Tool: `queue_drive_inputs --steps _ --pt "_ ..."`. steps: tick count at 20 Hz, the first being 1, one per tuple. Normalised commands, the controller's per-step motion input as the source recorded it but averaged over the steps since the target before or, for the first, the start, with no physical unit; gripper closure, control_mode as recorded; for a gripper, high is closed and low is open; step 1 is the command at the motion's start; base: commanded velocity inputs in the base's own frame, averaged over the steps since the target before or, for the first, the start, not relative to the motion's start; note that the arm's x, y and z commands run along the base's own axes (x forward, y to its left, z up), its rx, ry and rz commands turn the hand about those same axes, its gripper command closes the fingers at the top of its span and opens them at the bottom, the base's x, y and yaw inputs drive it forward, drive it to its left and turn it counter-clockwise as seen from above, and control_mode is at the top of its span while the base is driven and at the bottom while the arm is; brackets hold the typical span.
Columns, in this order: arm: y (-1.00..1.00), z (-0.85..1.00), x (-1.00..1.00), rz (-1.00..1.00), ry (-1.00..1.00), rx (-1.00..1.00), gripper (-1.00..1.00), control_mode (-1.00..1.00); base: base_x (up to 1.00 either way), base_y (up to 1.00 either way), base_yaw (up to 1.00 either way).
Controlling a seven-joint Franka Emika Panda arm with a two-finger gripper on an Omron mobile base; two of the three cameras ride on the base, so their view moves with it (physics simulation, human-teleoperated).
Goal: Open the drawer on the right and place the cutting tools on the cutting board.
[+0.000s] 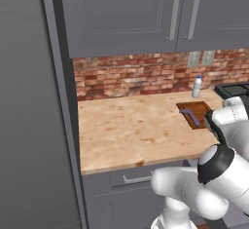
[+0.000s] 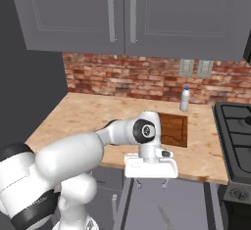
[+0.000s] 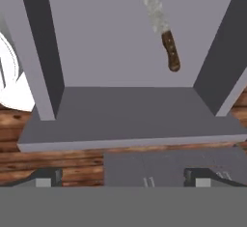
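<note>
The drawer [image 3: 125, 110] stands pulled out, its plain grey inside seen from above in the hand view. A thin knife with a dark brown handle [image 3: 170, 51] lies alone at its far right and also appears low in the right base view, the knife [image 2: 164, 217]. My gripper [image 2: 151, 185] hangs open over the drawer [image 2: 142, 207], pointing down, well short of the knife and holding nothing. On the dark reddish-brown cutting board [image 1: 201, 109] lies a tool with a lilac-purple handle [image 1: 194, 118]. My forearm partly hides the board [image 2: 175, 129] in the right base view.
A white bottle [image 2: 185, 99] stands by the brick wall behind the board. A black stove [image 2: 238, 126] borders the counter on the right. A smaller grey drawer front with a silver handle [image 1: 137, 178] sits shut under the counter. Grey cabinets [image 2: 122, 13] hang overhead.
</note>
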Motion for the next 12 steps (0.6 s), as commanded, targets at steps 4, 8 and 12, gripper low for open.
queue_drive_inputs --steps 4,8,12 --pt "-0.01 -0.07 -0.01 0.0 0.0 0.03 -1.0 -1.0 0.0 0.0 0.0" --pt "-0.38 -0.37 -0.24 0.0 -0.04 0.22 -1.0 -1.0 0.0 0.0 0.0" --pt "-0.52 -0.47 -0.2 -0.06 -0.08 0.33 -1.0 -1.0 0.0 0.0 0.0"
